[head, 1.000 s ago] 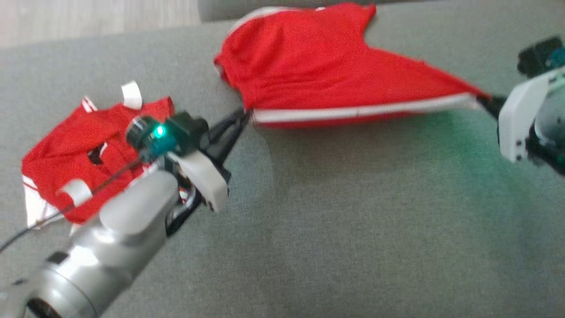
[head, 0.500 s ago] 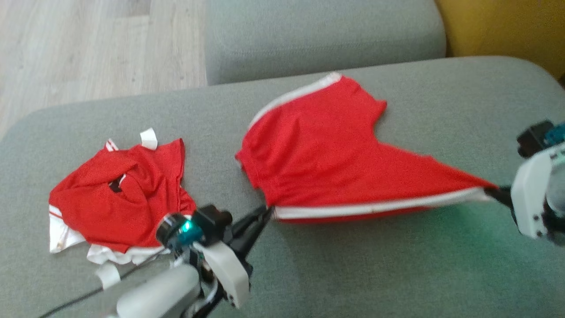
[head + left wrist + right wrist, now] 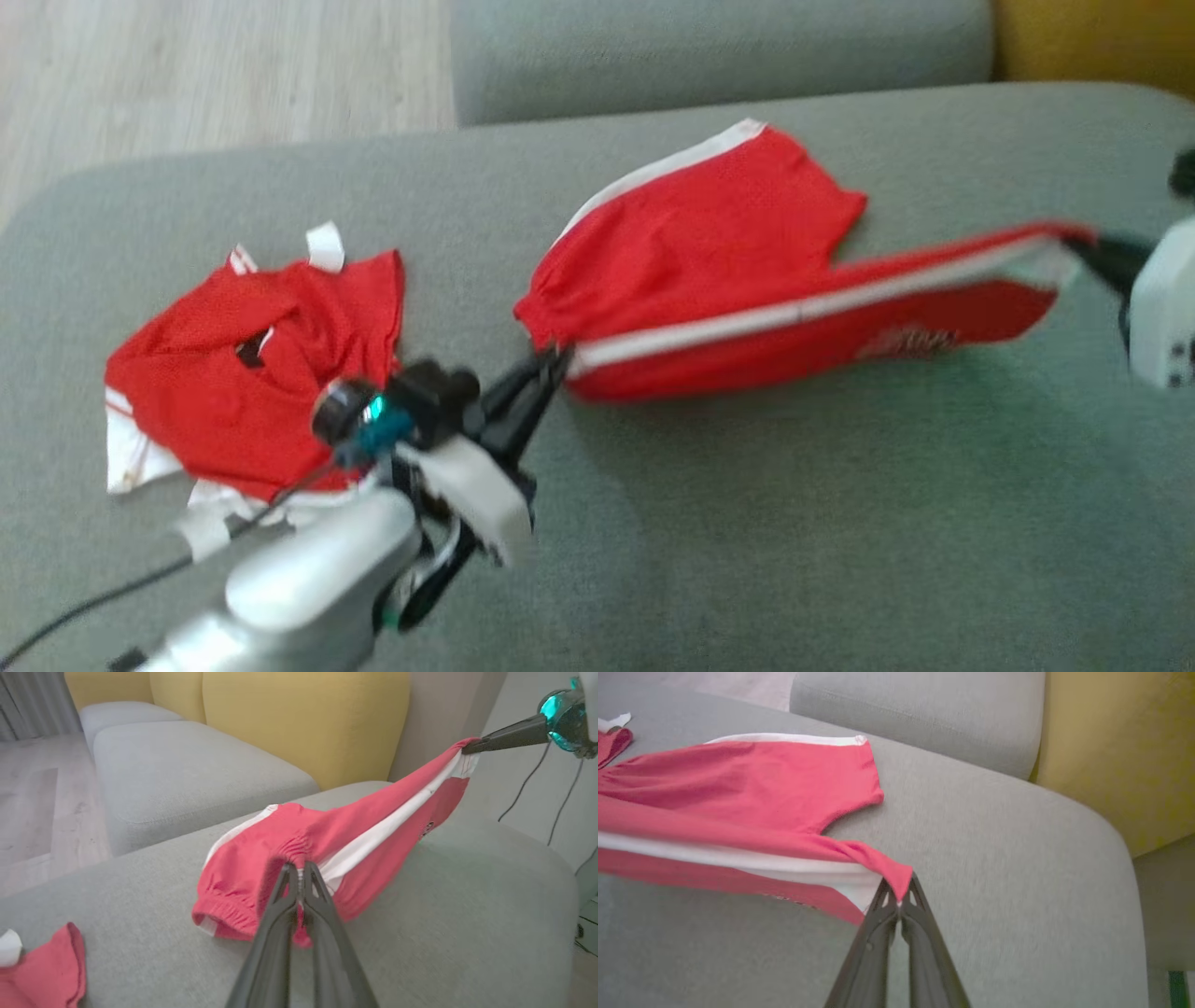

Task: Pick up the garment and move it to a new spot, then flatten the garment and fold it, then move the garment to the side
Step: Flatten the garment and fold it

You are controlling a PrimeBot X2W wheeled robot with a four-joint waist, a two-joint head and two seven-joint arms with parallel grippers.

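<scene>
There are two red garments: the red shorts and one crumpled red garment. There are two grippers, the left gripper and the right gripper, each with two dark fingers. Grey seat cushions number two, the near cushion and the far cushion. Yellow back cushions number at least two; their exact count is unclear.

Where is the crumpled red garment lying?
In the head view the crumpled garment lies on the grey cushion, left of the left claw gripping the shorts.
</scene>
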